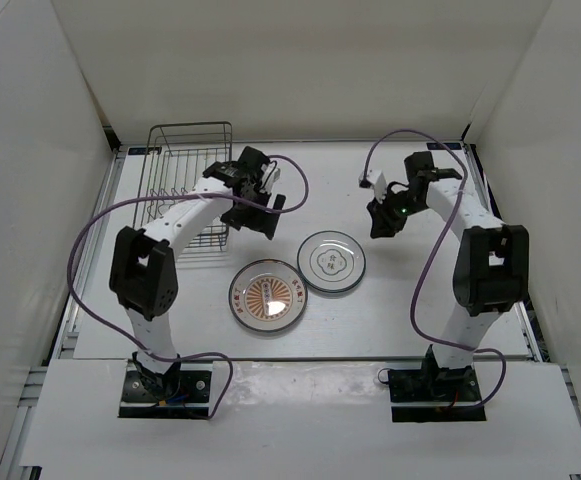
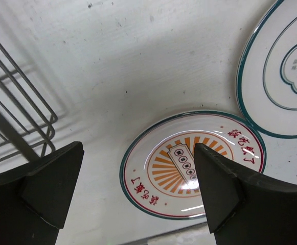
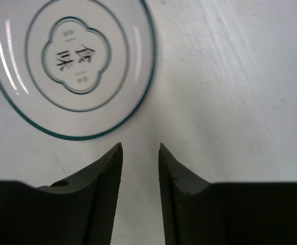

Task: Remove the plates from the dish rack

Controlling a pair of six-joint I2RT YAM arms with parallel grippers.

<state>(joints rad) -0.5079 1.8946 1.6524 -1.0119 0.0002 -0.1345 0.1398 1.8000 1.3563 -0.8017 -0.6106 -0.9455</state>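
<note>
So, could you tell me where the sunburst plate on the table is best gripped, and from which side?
Take the sunburst plate by its rim, on its near-left edge as the top view shows it. It lies flat, so only the upturned rim offers a pinch. The white plate touches or overlaps its far-right edge, probably blocking that side. The left end effector, open, is the nearer one.

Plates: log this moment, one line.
orange plate: on table | white plate: on table | rack: back left | left gripper: open, empty | right gripper: slightly open, empty
</note>
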